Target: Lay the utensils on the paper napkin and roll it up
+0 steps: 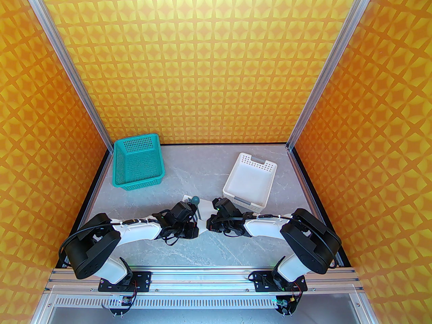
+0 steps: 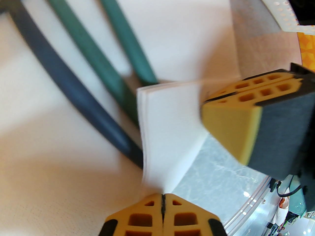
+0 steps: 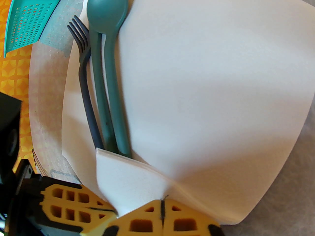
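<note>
We see the paper napkin (image 3: 209,95) lying flat on the grey, marble-veined worktop (image 1: 202,167). It is a thin, matte white sheet with soft, slightly layered edges. The utensils (image 3: 102,95) rest along its left side, slim smooth plastic pieces lying close together and nearly parallel. Their long axes run from the napkin's near edge to its far edge, heads at the far end. The spoon (image 3: 108,8) is teal-green with a round bowl. The fork (image 3: 85,82) looks darker, almost navy, and its tines are near the napkin's far left corner. A third green handle (image 3: 98,82) lies between them, its head hidden beneath the spoon's bowl.

At the napkin's near edge a flap is folded up over the handle ends. The left hand (image 2: 162,205) has its yellow honeycomb pads pressed together on that flap. The right hand (image 3: 162,210) pinches the same flap beside it.

Beyond the napkin to the left stands a perforated teal basket (image 1: 136,147). Beyond it to the right is a white perforated tray (image 1: 246,160).
</note>
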Available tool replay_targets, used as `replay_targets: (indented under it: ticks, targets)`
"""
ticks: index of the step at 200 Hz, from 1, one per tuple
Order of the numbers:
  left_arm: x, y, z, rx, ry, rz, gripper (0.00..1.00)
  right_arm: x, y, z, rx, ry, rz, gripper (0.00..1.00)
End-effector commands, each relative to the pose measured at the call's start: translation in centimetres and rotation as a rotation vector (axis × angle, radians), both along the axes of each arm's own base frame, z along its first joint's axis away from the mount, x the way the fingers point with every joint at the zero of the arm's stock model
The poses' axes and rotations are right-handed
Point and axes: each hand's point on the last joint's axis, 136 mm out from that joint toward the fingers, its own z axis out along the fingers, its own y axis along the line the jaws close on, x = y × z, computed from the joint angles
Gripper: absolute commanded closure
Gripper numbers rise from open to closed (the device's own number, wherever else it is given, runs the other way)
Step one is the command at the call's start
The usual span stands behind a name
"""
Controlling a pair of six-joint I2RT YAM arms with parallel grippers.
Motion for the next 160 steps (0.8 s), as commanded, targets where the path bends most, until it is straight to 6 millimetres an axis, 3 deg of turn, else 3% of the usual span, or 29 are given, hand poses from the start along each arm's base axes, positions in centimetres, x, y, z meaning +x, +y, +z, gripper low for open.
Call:
replay_targets:
  ticks: [1,103,160]
  targets:
    - [-0.7,1.4,-1.7,0.066,0.025,-0.004,1.00,-1.6,-2.4,-2.6,-0.122,0.071,-0.014,1.00]
    - [-1.8,4.1,-1.5,0.138,0.012,0.017,1.00,-1.6,-2.6,-2.7,-0.136,0.069,-0.014,1.00]
    - [-0.9,3.1,1.9,0.051,-0.054,0.028,1.00,-1.6,-2.5,-2.5,-0.128,0.069,-0.014,1.00]
